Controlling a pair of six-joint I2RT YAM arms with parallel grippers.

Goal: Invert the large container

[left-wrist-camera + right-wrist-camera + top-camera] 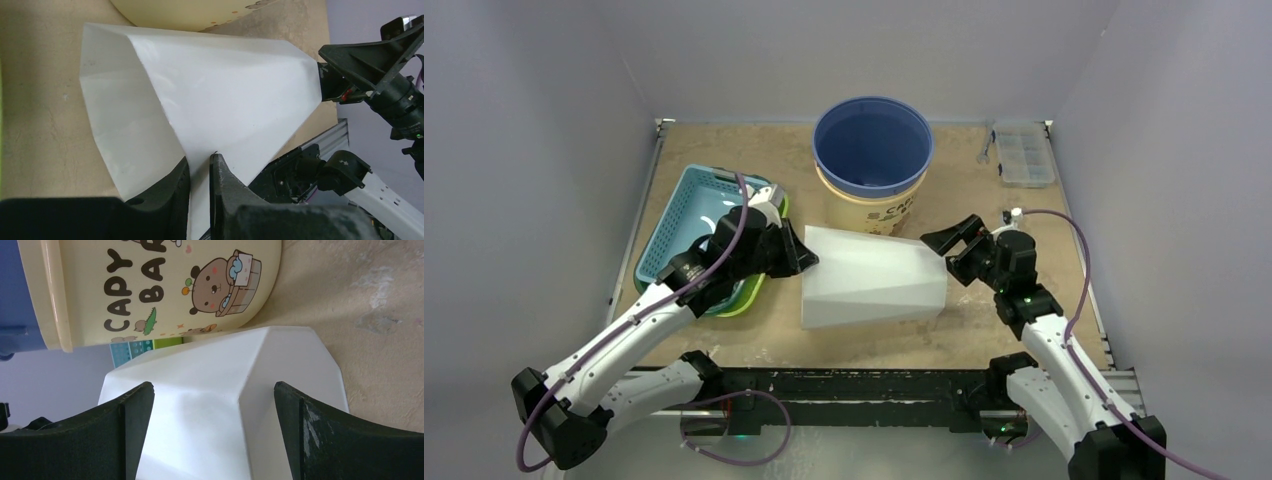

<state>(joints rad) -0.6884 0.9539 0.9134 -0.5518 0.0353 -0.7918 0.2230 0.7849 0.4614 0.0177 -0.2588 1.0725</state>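
The large white faceted container (874,278) lies on its side in the middle of the table, wide mouth to the left, narrow base to the right. My left gripper (802,255) is shut on the wall at the container's mouth rim; in the left wrist view (200,161) the white wall (200,95) sits pinched between the two fingers. My right gripper (946,250) is open at the base end; in the right wrist view (212,387) its jaws stand wide apart on either side of the container's base (235,385), not gripping it.
A blue bucket nested in a cream printed bucket (869,212) stands upright just behind the container, close to it (150,285). A blue basket (679,215) on a green tray (759,290) lies at the left. A clear parts box (1024,155) sits back right.
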